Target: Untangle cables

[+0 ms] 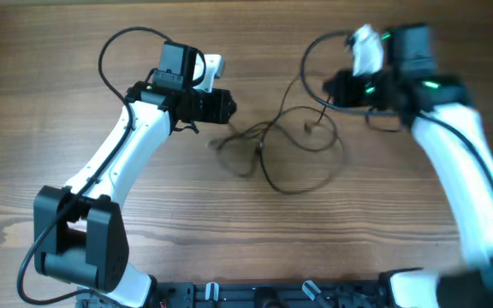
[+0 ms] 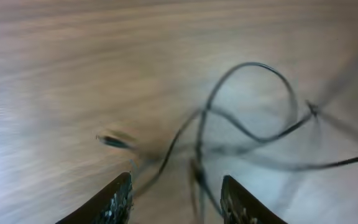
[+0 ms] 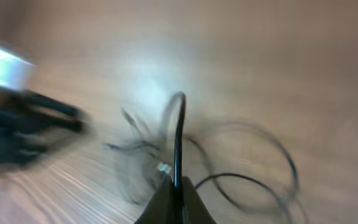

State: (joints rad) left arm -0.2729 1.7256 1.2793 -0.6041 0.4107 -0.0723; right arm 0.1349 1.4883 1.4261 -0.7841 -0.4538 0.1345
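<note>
Several thin black cables lie looped and crossed on the wooden table between my two arms. My left gripper is open just left of the tangle; in the left wrist view the cable loops lie ahead of the open jaws and one strand runs between them. A small plug end lies to the left. My right gripper is shut on a cable, which rises from the closed jaws above the blurred tangle.
The wooden table carries everything. Thicker black robot cables loop over each arm at the back. The arm bases stand at the front left and front right. My left arm shows blurred in the right wrist view.
</note>
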